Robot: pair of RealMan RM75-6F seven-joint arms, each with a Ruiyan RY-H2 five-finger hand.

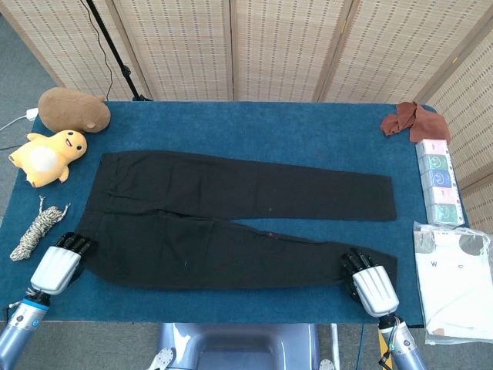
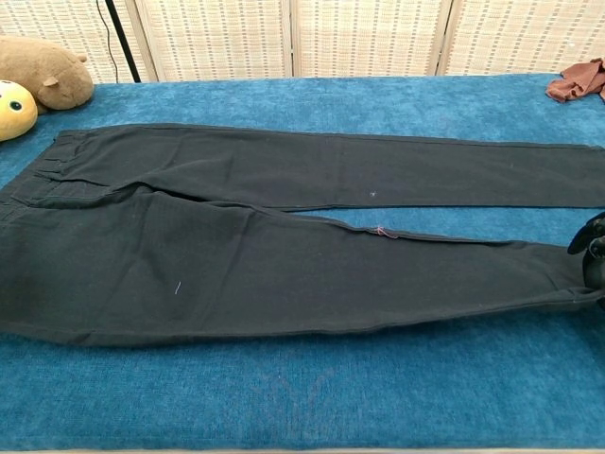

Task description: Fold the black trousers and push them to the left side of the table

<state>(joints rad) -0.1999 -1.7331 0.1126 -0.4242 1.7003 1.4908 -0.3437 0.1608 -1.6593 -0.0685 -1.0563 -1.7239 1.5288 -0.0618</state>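
With the long black cotton trousers (image 1: 231, 220) flat mid-table, my left hand (image 1: 58, 266) curls on the waist corner, my right hand (image 1: 370, 284) on the near hem; lift both evenly.

Black trousers (image 1: 231, 223), blue table (image 1: 308, 131), yellow toy (image 1: 48, 156)

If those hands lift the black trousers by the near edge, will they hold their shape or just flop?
Most likely flop: the black trousers lie limp and flat on the table, showing soft creases. Lifted at the waistband by the left hand and at the hem by the right hand, the middle would probably sag. Pushed, they would likely bunch rather than slide whole.
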